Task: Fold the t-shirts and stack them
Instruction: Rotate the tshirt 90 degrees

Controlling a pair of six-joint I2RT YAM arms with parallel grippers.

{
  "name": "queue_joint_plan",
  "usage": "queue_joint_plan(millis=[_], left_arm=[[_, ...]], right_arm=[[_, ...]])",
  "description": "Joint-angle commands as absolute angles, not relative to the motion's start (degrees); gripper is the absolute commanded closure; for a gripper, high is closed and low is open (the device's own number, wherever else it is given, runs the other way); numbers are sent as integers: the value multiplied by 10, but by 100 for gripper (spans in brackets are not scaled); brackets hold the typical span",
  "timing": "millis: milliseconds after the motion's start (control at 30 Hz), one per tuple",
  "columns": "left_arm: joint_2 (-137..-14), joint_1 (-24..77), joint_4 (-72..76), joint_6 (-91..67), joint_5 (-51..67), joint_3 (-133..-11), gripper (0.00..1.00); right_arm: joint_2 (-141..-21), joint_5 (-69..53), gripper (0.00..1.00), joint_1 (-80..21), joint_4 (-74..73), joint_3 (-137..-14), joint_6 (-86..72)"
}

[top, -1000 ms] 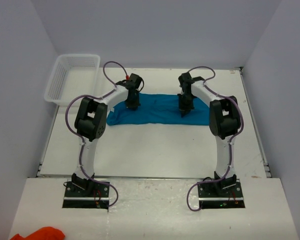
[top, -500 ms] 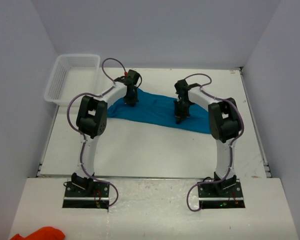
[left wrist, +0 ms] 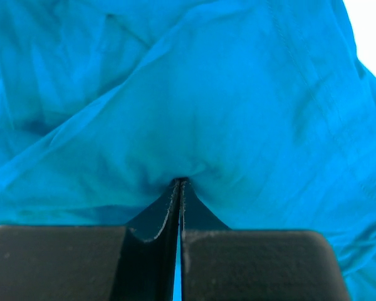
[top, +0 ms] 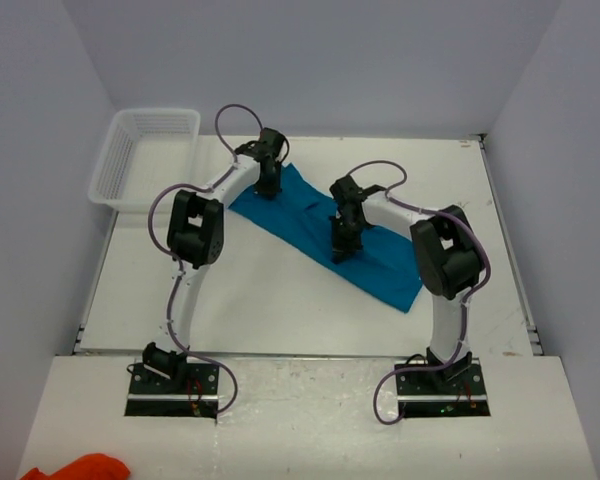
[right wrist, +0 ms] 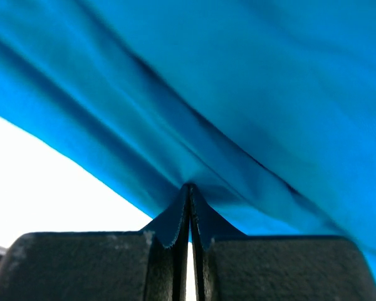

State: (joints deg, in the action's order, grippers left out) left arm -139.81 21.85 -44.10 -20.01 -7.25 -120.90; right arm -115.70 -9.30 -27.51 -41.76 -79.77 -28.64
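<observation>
- T-shirt [top: 305, 225]: teal-blue, gathered into a long narrow band, lying on the white table [top: 270, 310], centre to far-centre.
- Long axis diagonal: one end far-left, other end near-right.
- Far-left end narrower and bunched; near-right end wider, finishing in a squarish corner beside the right arm's elbow.
- Which end is neck or hem: cannot tell, no label or collar in sight.
- Left gripper [top: 270, 188]: jaws pressed together, clamped on a fold of the t-shirt at its far-left end. Wrist view shows the cloth puckered right at the tips, wrinkles fanning out from there.
- Right gripper [top: 340, 250]: jaws together too, pinching the t-shirt about mid-length. Wrist view shows long pleats running diagonally into the tips, bare table to the lower left.
- Both arms reaching inward over the table, wrists pointing down onto the cloth.
- Basket [top: 145, 150]: white mesh, far-left corner, well apart from the t-shirt.
- Orange cloth [top: 80, 467]: off the table, near-left corner of the overhead view.
</observation>
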Motion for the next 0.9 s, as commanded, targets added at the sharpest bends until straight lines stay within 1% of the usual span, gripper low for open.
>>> queue_joint_plan(millis=[0, 333, 467, 567, 600, 633, 667, 700, 767, 800, 833, 867], left_arm=[[-1442, 205, -437, -151, -69, -1244, 100], [-1458, 203, -396, -94, -49, -1252, 99], [-1453, 197, -386, -76, -56, -1251, 99], [-1436, 193, -380, -74, -71, -1248, 100], [-1419, 192, -372, -75, -73, -1244, 100], [-1408, 192, -367, -76, -76, -1233, 100], [-1398, 192, -364, -78, -78, -1228, 100], [-1378, 192, -360, -80, -78, -1223, 99], [-1360, 192, -362, -85, -81, -1222, 98], [-1343, 192, -367, -87, -80, -1225, 96], [-1336, 192, -371, -89, -78, -1228, 95], [-1328, 192, -379, -92, -75, -1230, 94]], right_arm=[[-1186, -100, 100, -320, -425, -773, -313], [-1222, -106, 100, -423, -455, -871, -352], [-1183, -88, 100, -446, -468, -884, -353], [-1125, -20, 100, -464, -487, -885, -350], [-1109, -2, 98, -465, -495, -885, -345], [-1093, 50, 94, -466, -509, -882, -342], [-1058, 69, 89, -466, -514, -871, -338], [-1042, 88, 79, -466, -519, -865, -330], [-1006, 129, 68, -467, -536, -848, -321], [-998, 141, 51, -466, -542, -844, -318], [-991, 153, 43, -466, -547, -837, -316], [-982, 154, 38, -464, -546, -823, -313]])
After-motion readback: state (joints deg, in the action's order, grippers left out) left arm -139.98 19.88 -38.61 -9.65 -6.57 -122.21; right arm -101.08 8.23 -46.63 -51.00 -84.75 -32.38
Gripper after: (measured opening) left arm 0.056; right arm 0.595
